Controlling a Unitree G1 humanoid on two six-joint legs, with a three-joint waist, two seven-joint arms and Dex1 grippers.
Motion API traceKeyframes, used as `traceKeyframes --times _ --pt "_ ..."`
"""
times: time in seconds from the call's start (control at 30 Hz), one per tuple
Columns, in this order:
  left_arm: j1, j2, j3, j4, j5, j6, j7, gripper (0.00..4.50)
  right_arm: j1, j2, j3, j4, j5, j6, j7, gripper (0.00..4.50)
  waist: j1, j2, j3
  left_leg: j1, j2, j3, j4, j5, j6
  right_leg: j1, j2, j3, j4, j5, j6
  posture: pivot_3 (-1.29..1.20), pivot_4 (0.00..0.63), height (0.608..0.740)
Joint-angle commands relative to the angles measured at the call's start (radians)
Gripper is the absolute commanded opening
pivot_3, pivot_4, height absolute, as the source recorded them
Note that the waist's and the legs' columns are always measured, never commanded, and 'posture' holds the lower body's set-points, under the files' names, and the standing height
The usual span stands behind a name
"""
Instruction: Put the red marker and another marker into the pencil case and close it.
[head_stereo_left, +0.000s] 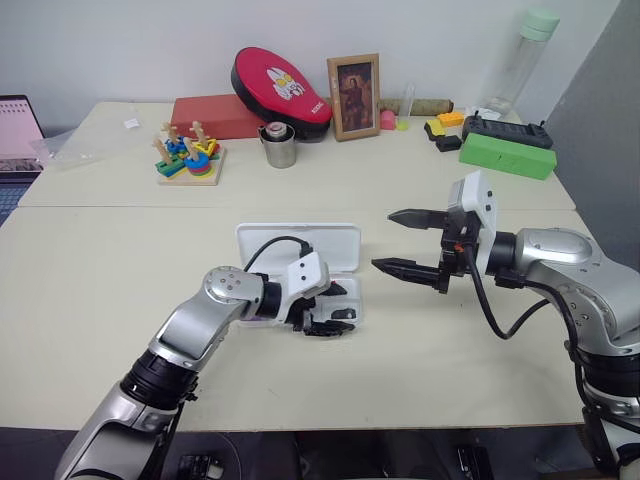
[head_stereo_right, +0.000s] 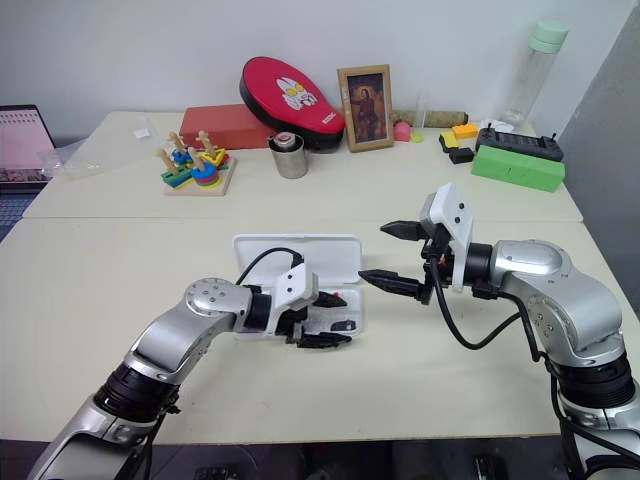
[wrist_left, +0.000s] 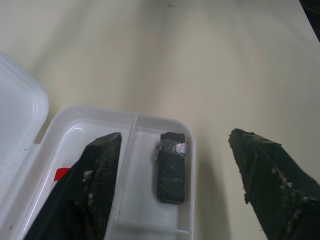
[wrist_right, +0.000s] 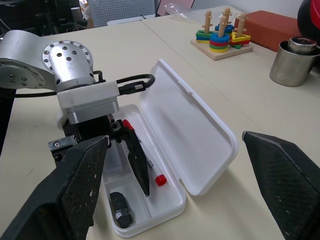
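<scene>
Left pincer (head_stereo_left: 330, 310) spread over the open white case (head_stereo_left: 345, 243) at frame centre on the surface (head_stereo_left: 100, 280), right pincer (head_stereo_left: 410, 242) spread wide at centre right, red marker (wrist_right: 159, 179) lying in the tray beside a black clip (wrist_left: 171, 167).

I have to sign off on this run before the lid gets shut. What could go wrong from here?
The left gripper hangs open inside the case, right over the red marker; pulling out, a finger may drag the marker or shift the tray. A purple marker is partly visible in the case, behind the left gripper.
</scene>
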Motion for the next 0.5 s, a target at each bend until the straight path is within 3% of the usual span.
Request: traceKeyframes --times 0.03,0.3,0.43,0.5 --pt "-0.005 -0.016 0.124 -0.094 -0.094 0.063 0.046 4.45 -0.037 0.016 -0.031 0.012 0.006 -0.031 -0.015 4.50 -0.001 0.000 0.000 0.000 0.000 0.000 0.000 0.000 0.000 0.000 0.000 0.000 0.000 0.000 0.000 0.00 0.150 0.740" --pt "0.105 -0.064 0.535 -0.322 -0.339 0.230 0.310 4.45 -0.310 0.159 0.022 0.311 -0.075 -0.061 -0.096 4.50 -0.017 0.000 0.000 0.001 0.001 0.000 0.000 0.000 0.000 0.001 0.000 0.000 0.001 0.000 0.000 0.00 0.150 0.740" --pt "0.202 -0.050 0.724 -0.448 -0.456 0.291 0.414 4.50 -0.442 0.266 0.087 0.542 -0.173 -0.098 -0.141 3.86 -0.019 0.000 0.000 0.001 0.001 0.000 0.000 0.000 0.000 0.001 0.000 0.000 0.001 0.000 0.000 0.00 0.150 0.740" --pt "0.264 -0.027 0.801 -0.487 -0.476 0.301 0.445 4.50 -0.488 0.308 0.148 0.660 -0.247 -0.133 -0.145 3.19 -0.025 0.000 0.000 0.001 0.001 0.000 0.000 0.000 0.000 0.000 0.000 0.000 0.001 0.000 0.000 0.00 0.150 0.740"
